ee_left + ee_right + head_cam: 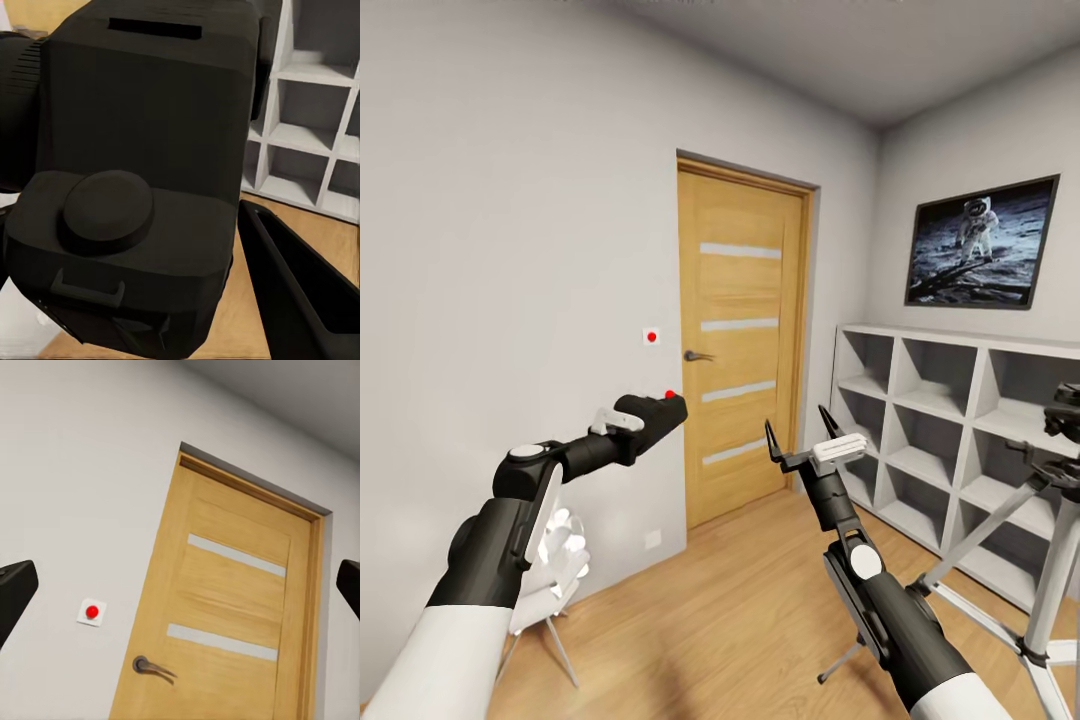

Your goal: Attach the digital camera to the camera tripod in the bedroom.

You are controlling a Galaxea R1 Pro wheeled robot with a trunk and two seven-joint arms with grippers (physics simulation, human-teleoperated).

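Head view: the left end effector (643, 420) grips the camera (650, 412), raised in front of the grey wall beside the door (745, 340). The right end effector (805, 440) is spread wide and empty, held up before the door. The tripod (1050, 560) stands at the far right, in front of the shelving (950, 420), under a moon poster (980, 242).

Left wrist view: the camera (142, 172) looms close, with one finger (300, 292) beside it and shelving (315, 112) behind.

Right wrist view: two wide-apart fingertips (13, 589) frame the door (232, 615), its handle (150, 666) and a wall switch (91, 612).
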